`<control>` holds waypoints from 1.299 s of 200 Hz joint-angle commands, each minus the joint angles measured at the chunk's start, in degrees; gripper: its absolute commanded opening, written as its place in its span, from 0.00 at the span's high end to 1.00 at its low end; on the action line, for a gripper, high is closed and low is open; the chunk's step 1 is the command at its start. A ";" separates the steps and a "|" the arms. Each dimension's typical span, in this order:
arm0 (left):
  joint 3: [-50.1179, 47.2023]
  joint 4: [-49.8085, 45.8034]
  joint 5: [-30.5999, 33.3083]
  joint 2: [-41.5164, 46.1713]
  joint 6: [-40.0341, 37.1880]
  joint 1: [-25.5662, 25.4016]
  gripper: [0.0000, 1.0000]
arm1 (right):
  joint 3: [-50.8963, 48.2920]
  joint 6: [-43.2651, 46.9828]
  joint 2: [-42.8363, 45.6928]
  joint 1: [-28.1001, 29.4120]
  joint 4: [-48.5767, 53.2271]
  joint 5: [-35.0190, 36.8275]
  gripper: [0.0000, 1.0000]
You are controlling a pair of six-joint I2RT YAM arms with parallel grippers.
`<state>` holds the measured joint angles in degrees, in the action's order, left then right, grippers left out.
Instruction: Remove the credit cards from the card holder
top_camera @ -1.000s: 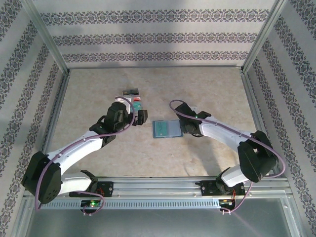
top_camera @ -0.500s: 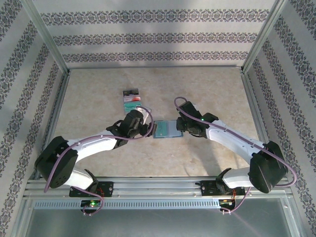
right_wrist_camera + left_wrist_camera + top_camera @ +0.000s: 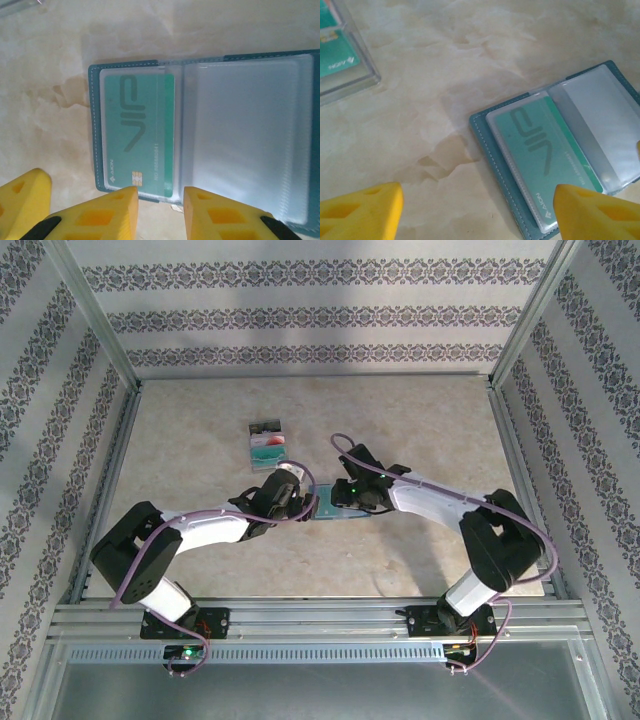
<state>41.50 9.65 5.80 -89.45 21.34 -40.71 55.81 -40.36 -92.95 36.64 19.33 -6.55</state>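
Observation:
The card holder (image 3: 200,67) lies open and flat on the table, its teal edge (image 3: 338,514) showing between the two grippers. A teal credit card (image 3: 137,135) marked VIP sits in its left clear sleeve (image 3: 540,150). The right sleeve (image 3: 245,140) looks empty. My right gripper (image 3: 160,212) is open, its fingertips at the holder's near edge with bare table in the gap. My left gripper (image 3: 480,215) is wide open at the holder's left side; one finger (image 3: 592,212) overlaps the holder's corner. More credit cards (image 3: 267,443), red and teal, lie stacked at the back left.
The stacked cards rest in a clear case (image 3: 350,75) left of the holder. Another yellow finger (image 3: 20,205) shows beside my right gripper. Patterned walls and metal posts (image 3: 100,330) ring the beige table (image 3: 420,430).
The left gripper came from the card stack down to the holder's left edge. The right gripper slid left over the holder, and its jaws narrowed.

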 commanded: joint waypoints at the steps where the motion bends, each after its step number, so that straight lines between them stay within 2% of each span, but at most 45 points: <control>1: -0.25 -0.69 2.08 -1.07 3.38 1.05 0.14 | 2.74 0.09 -2.46 0.34 -1.82 -2.93 0.70; 27: 1.77 -3.64 3.50 -2.16 2.92 1.13 0.11 | 3.75 0.43 -4.80 0.22 -1.93 -3.30 0.70; 142: 12.60 -13.99 7.27 -11.59 -0.87 2.82 0.14 | 3.93 0.79 -8.81 -0.72 -1.62 -2.35 0.69; 260: 15.66 -17.65 4.79 -16.86 -3.06 3.31 0.17 | 2.19 0.11 -11.08 -2.11 -3.61 -3.49 0.69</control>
<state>56.40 -4.43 10.81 -105.06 19.70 -37.76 58.87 -40.21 -102.80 35.33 17.19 -9.56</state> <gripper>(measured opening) 0.827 0.310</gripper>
